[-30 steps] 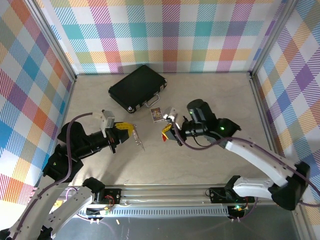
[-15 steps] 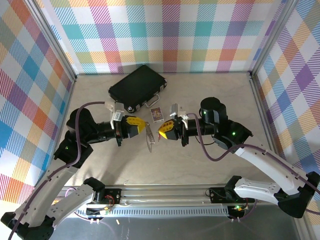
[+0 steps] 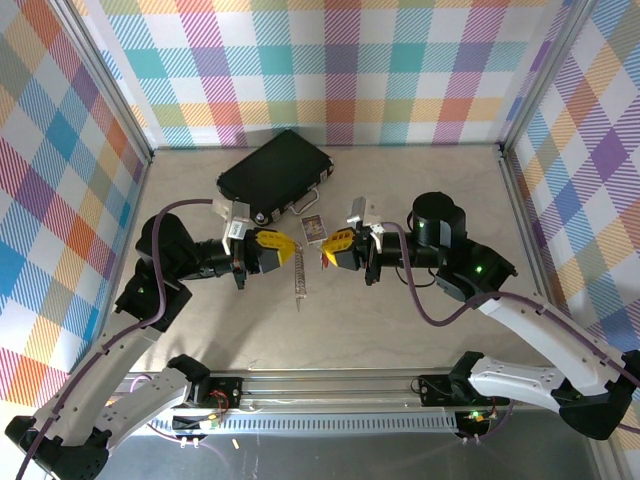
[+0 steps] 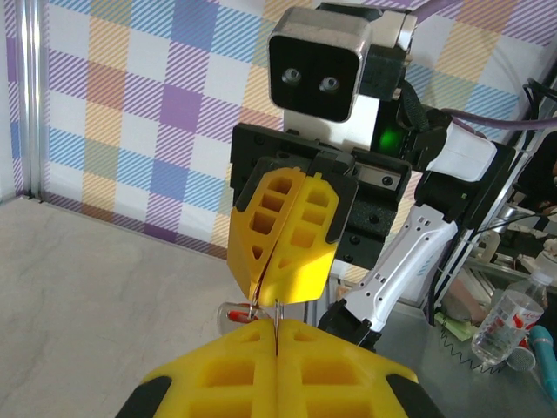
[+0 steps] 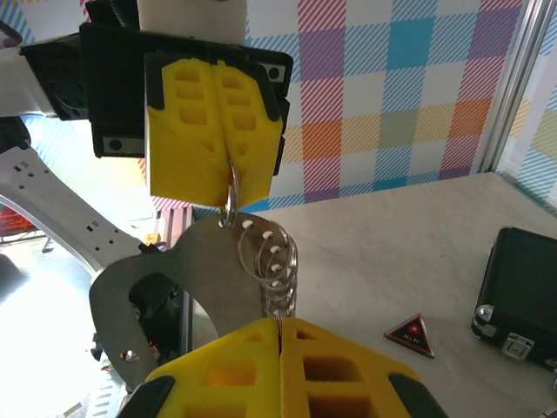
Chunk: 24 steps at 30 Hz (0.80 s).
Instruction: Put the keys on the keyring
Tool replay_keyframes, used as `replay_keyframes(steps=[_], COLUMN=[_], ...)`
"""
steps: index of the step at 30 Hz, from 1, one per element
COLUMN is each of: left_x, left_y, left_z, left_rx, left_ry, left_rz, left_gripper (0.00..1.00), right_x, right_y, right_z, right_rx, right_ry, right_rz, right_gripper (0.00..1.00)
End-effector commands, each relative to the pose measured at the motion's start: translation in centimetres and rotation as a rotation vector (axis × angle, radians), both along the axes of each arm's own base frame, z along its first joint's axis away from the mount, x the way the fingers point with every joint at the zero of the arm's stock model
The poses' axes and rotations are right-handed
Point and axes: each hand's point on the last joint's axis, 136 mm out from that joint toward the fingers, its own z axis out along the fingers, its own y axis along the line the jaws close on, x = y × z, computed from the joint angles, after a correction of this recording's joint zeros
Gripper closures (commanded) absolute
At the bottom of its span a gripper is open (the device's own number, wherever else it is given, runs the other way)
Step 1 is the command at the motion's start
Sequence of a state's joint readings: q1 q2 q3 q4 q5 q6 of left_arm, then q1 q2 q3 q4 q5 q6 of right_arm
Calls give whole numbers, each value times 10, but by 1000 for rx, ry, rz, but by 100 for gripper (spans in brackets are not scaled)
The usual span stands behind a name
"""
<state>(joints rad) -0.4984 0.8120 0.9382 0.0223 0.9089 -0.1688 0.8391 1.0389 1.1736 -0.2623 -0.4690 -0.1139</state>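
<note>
The keyring (image 3: 299, 278) is a flat grey metal piece with a row of holes and several wire loops (image 5: 271, 257). It hangs edge-on below my left gripper (image 3: 277, 248), which is shut on its top loop (image 5: 229, 196). My right gripper (image 3: 332, 251) faces the left one, fingertip to fingertip, a short gap apart. It is shut on a thin wire that carries the keys (image 4: 237, 311), a tiny red piece in a clear tag. In the left wrist view my own yellow fingertips (image 4: 277, 324) pinch a thin metal edge. In the right wrist view the loops reach down to my shut fingertips (image 5: 278, 320).
A black case (image 3: 275, 177) lies at the back left of the table, also seen at the right edge (image 5: 522, 287). A small dark red triangle (image 5: 410, 333) lies on the table near it (image 3: 313, 228). Checkered cloth walls close in three sides.
The left gripper has carried the keyring right and a little back. The right gripper has turned level to face it, and the two now meet at the middle.
</note>
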Motion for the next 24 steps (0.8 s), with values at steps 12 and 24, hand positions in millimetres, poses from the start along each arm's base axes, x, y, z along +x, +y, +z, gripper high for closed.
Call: replay_keyframes(steps=[12,24], left_x=[8,12], left_y=[-2,-8], left_z=[-1,-5], left_rx=[-33,-38], left_ry=[-10,2], left_rz=[11,2], left_gripper=[100,100], right_x=[10,1], right_y=[4,15], right_z=[19,18], right_rx=[27,10], right_ry=[-81,-94], right_rz=[-88,-31], right_gripper=[100,100])
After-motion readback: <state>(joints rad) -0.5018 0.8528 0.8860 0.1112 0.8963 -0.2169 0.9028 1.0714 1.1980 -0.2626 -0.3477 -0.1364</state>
